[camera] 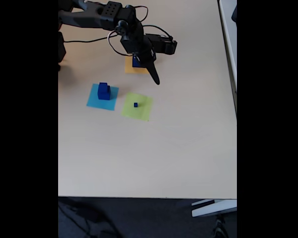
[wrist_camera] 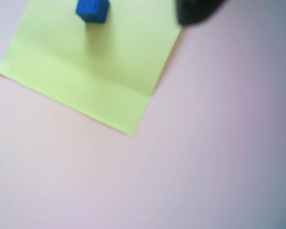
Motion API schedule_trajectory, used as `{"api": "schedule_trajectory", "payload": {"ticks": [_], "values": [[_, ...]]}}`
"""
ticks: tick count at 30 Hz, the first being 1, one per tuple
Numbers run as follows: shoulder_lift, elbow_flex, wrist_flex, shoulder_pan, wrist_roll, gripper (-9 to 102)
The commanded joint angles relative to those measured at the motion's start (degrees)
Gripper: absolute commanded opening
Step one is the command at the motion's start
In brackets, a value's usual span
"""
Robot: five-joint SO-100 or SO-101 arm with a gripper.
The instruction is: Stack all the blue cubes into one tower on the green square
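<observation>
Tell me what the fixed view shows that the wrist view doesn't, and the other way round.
The fixed view takes in the black robot arm, its gripper hanging above the table, a flat light-blue paper square with two dark-blue cubes stacked on it, an orange paper square with another dark-blue cube partly behind the arm, and the beige tabletop out to its edges.

The wrist view adds a horizontal fold crease across the lime paper.

Both show the tiny dark-blue cube sitting on the flat lime-green paper square.

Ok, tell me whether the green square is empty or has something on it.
Occupied. One tiny blue cube sits on the green square; the wrist view shows it there too.
</observation>
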Motion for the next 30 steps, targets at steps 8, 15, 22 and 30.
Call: {"api": "schedule_trajectory", "payload": {"ticks": [8, 15, 22, 30], "values": [[4.7, 5.8, -0.1, 1.5, 0.2, 37], [4.0, 8.0, -0.2, 2.4, -0.3, 34], [3.8, 9.5, -0.3, 4.4, -1.7, 33], [0.6, 9.8, -2.1, 7.6, -2.5, 32]]}}
